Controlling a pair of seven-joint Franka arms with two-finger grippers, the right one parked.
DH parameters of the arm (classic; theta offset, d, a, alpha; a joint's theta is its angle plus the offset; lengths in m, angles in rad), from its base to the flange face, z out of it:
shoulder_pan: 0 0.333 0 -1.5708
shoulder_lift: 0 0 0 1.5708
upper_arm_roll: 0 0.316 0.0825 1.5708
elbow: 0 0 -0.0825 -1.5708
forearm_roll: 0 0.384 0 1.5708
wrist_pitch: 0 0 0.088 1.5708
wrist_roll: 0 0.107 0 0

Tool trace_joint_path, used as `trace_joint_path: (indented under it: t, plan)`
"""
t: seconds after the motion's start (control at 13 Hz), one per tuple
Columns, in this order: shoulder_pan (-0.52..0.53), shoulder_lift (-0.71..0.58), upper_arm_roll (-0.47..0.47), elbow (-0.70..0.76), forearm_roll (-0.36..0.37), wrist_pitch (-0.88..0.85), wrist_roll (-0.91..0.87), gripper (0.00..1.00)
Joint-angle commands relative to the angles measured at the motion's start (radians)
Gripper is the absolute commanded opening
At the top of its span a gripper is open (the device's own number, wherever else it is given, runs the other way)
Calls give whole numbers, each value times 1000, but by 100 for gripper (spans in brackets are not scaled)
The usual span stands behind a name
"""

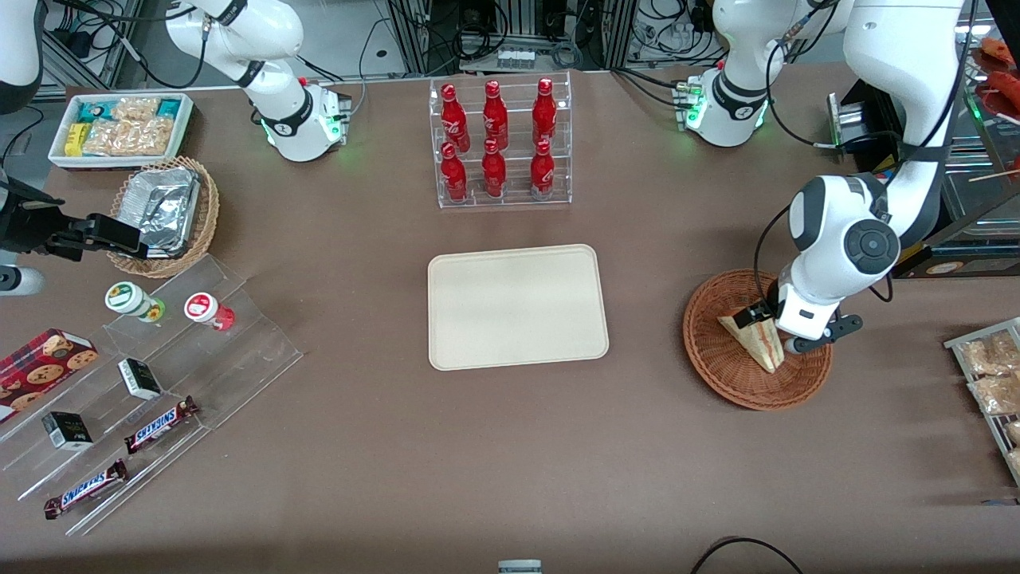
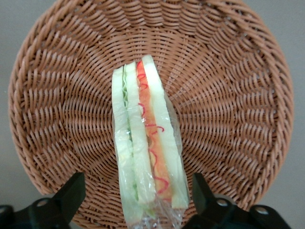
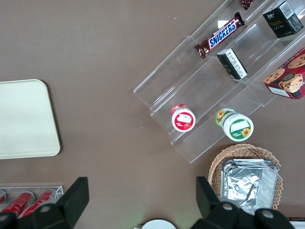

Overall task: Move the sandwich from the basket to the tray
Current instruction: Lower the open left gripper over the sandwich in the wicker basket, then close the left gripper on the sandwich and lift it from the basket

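Note:
The sandwich point(image 1: 753, 341) is a clear-wrapped wedge of white bread with red-orange and green filling. It lies in the round reddish-brown wicker basket point(image 1: 705, 355) toward the working arm's end of the table. My left gripper point(image 1: 771, 333) is down over the basket, open. In the left wrist view its gripper point(image 2: 137, 195) straddles the sandwich's point(image 2: 143, 138) wide end, and one black finger point(image 2: 71, 191) stands apart from the wrap on each side, above the basket point(image 2: 238, 95) weave. The cream-beige tray point(image 1: 518, 307) lies bare at the table's middle and shows in the right wrist view point(image 3: 24, 119).
A clear rack of red bottles point(image 1: 500, 143) stands farther from the front camera than the tray. A foil-filled wicker basket point(image 1: 163, 211), a white snack bin point(image 1: 119, 127) and acrylic steps with snacks point(image 1: 159, 375) lie toward the parked arm's end. Packets point(image 1: 988, 371) lie beside the reddish-brown basket.

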Motion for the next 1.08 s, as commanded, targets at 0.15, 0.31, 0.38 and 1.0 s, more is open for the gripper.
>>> trace_joint_path:
  t: [0.15, 0.31, 0.38, 1.0]
  plan:
    - [5, 39, -4, 18, -1, 35, -19, 4]
    - [3, 43, -4, 37, -1, 28, -20, 0]
    - [3, 35, -4, 43, 1, 18, -19, 0]
    - [-12, -57, -136, 381, 56, -530, -14, 0]
